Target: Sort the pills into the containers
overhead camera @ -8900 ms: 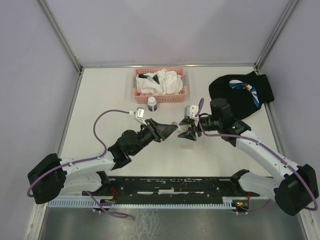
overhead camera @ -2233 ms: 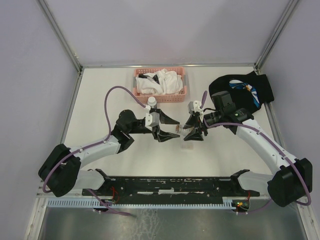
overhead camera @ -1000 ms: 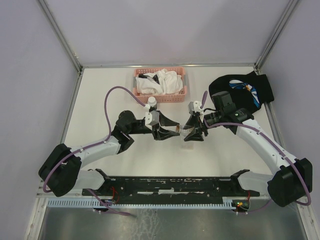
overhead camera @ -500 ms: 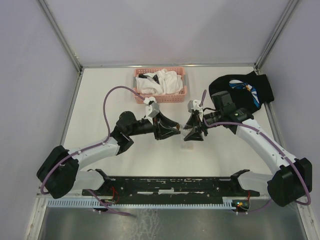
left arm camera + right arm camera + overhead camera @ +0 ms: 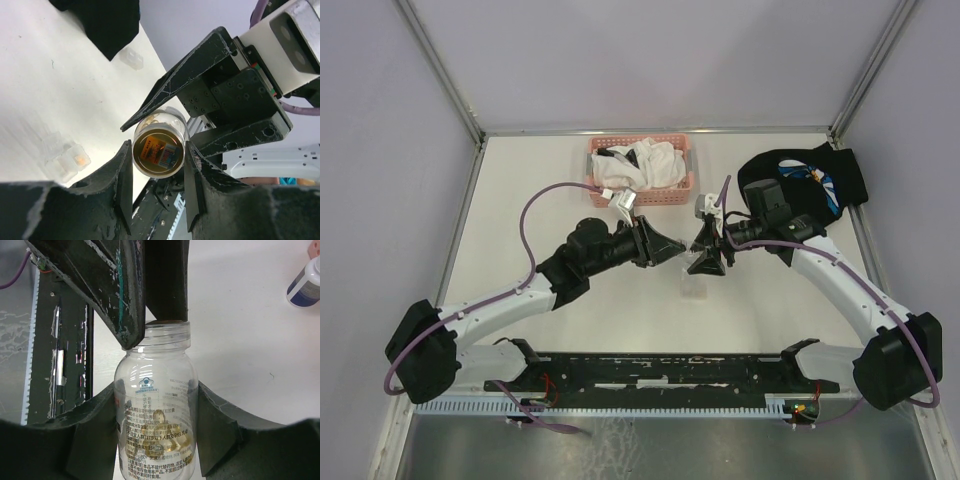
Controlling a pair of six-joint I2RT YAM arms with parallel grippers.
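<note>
Bottle [image 5: 156, 450] clamped in my right hand [image 5: 156, 390], left hand [image 5: 158, 146] pinching its cap [image 5: 159, 157] (I'd give 1 steady twist, no tilting).

My overhead camera sits high above the near edge of the table [image 5: 510, 200] and looks down on all of it from afar. The left wrist camera rides close behind the left gripper [image 5: 158, 147], staring along its fingers at the right gripper [image 5: 156, 387]. The right wrist camera faces back the other way, just as close. Both wrist views share the pill bottle [image 5: 155, 430]; overhead it is tiny, mid-table.
</note>
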